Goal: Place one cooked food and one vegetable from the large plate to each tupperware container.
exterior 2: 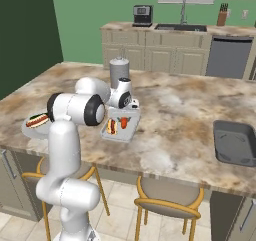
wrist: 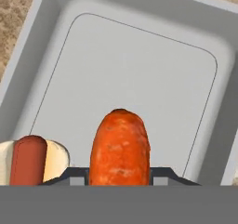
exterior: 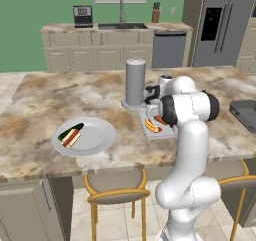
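**Carrot held over the lighter tray, long axis running out from the gripper**

The gripper (wrist: 120,180) is clenched on the orange-red carrot (wrist: 120,146), a stiff, light, smooth piece probably best pinched across its middle. Its rounded tip points away from the hand over the light grey rectangular tray (wrist: 139,69), beside the reddish hot dog in its tan bun (wrist: 30,159). The tray sits mid-desk; the round pale plate (exterior: 97,135) lies near the desk's front edge.
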You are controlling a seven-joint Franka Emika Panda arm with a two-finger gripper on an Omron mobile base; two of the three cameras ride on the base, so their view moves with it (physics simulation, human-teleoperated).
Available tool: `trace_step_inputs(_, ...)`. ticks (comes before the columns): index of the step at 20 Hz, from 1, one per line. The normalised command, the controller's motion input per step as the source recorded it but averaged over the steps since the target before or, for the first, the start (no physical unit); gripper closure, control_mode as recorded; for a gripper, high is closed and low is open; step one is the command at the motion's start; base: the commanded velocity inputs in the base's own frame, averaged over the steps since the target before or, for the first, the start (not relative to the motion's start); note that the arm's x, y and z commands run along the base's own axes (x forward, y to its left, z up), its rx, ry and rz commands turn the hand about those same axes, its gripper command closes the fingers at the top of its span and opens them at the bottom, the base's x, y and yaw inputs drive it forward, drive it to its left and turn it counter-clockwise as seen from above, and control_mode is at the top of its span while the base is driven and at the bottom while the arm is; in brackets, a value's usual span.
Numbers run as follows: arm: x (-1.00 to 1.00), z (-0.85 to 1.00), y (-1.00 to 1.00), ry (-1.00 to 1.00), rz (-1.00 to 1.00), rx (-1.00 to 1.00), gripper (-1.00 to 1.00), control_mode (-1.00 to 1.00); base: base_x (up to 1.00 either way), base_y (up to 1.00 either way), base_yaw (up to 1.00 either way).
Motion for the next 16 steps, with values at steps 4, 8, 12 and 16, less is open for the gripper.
trace_step_inputs(4,0.0,-0.01,0.0,0.0,0.0,0.0,-1.0,-1.0,0.0,0.0,0.0)
trace_step_inputs(8,0.0,0.0,-0.01,0.0,0.0,0.0,-1.0,-1.0,0.0,0.0,0.0)
trace_step_inputs(12,0.0,0.0,0.08,0.0,0.02,0.0,-1.0,-1.0,0.0,0.0,0.0)
trace_step_inputs(16,-0.1,0.3,0.14,0.0,0.0,-0.03,-1.0,-1.0,0.0,0.0,0.0)
